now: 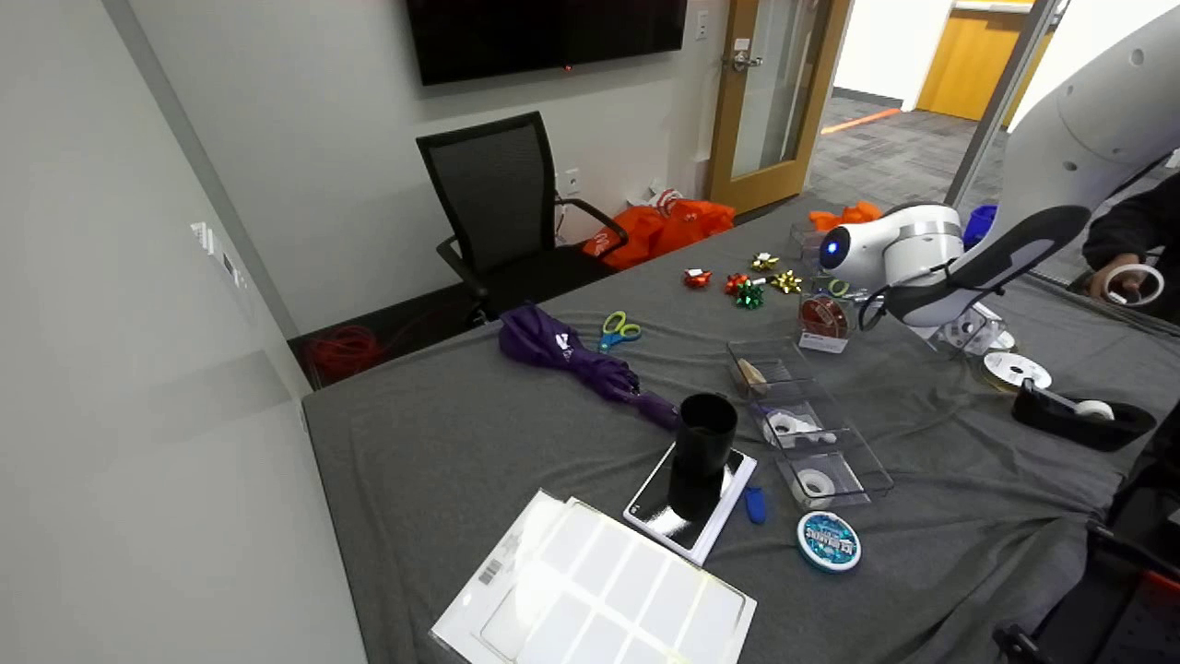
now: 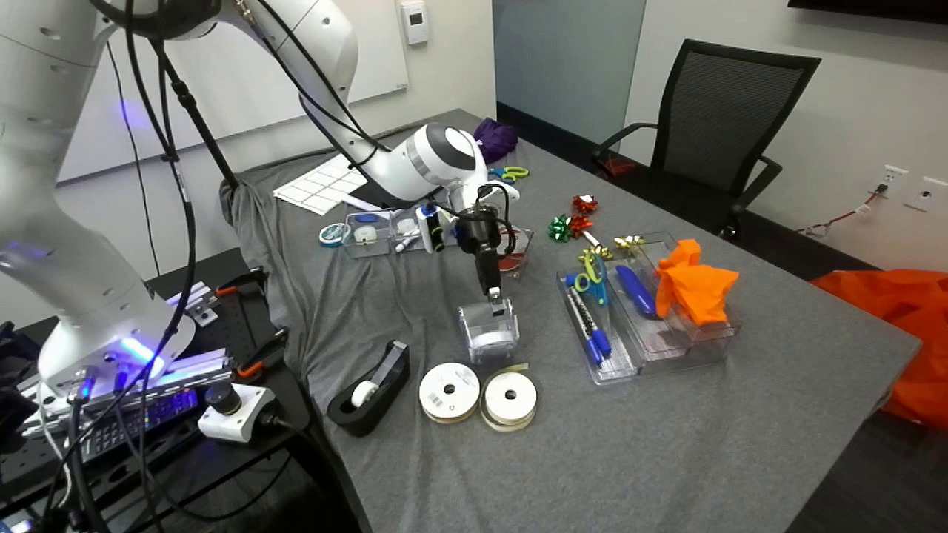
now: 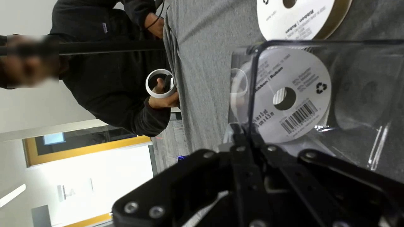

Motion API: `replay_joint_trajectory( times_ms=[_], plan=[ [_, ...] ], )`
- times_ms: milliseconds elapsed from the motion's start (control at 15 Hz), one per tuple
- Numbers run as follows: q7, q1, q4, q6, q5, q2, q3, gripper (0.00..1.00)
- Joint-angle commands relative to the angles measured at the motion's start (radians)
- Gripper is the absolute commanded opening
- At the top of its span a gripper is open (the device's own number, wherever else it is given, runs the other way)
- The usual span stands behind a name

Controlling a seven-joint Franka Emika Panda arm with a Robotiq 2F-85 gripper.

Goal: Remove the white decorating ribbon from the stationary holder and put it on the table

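In an exterior view, the stationary holder (image 2: 474,320) is a small transparent plastic box by the table (image 2: 666,444). My gripper (image 2: 496,302) reaches down to its upper edge. The wrist view has the gripper (image 3: 243,126) shut, with the holder's thin wall (image 3: 356,75) pinched between the fingertips. Through the plastic I see the white decorating ribbon (image 3: 304,94), a spool with a printed label and barcode, standing on edge inside. The gripper is not touching the spool visibly. Whether the holder rests on the cloth or is slightly raised, I cannot tell.
Two ribbon spools (image 2: 449,391) lie close to the holder, beside a black tape dispenser (image 2: 370,392). A transparent organizer (image 2: 644,348) holds pens, scissors and orange cloth. Several gift bows (image 2: 581,222) lie behind. A person (image 3: 110,72) sits at the table, holding a white ring.
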Motion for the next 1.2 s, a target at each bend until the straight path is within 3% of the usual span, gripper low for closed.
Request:
replay_joint_trajectory(
  times_ms=[0,667,733,867,1133],
  plan=[
    [-0.010,-0.023,0.067,-0.055,0.028,0.038,0.023,0.01],
    [-0.031,-0.022,0.186,-0.208,0.108,0.139,0.018,0.01],
    [-0.029,-0.023,0.196,-0.211,0.113,0.146,0.018,0.27],
    [-0.032,-0.024,0.213,-0.220,0.121,0.155,0.017,0.36],
    [-0.038,-0.025,0.189,-0.191,0.106,0.130,0.017,0.66]
  ],
)
